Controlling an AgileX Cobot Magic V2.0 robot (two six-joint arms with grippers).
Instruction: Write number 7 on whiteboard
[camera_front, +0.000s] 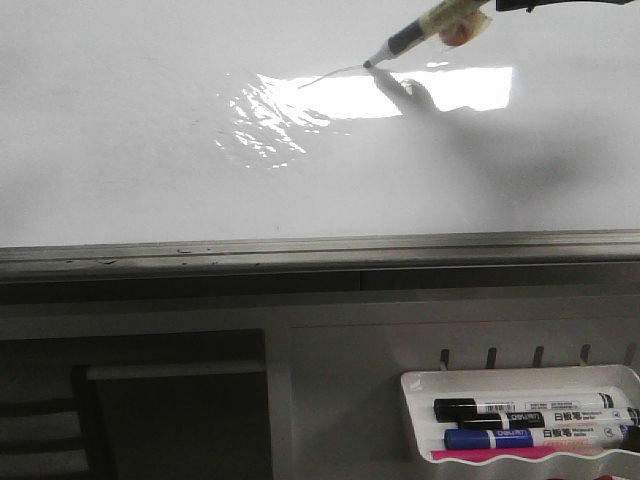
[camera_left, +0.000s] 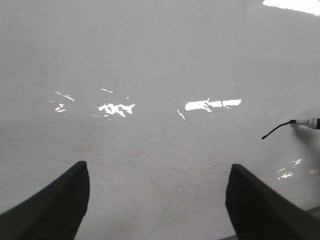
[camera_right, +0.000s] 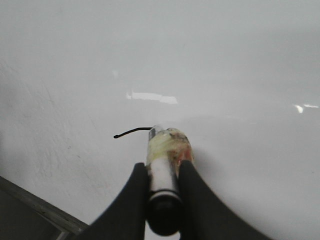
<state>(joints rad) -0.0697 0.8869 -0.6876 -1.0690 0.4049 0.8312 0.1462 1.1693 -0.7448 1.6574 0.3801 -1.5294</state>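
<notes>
Right end effector (camera_right: 162, 200) clamped on marker (camera_right: 164, 165), tip pressed to whiteboard (camera_front: 120, 140); short slanted top stroke of number 7 (camera_right: 132, 132) drawn. Left end effector (camera_left: 157, 200) spread wide, nothing held.

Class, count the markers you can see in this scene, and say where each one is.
5: one marker in the right gripper, tip on the whiteboard; four in the tray, two black, one blue, one pink. More may be hidden.
</notes>
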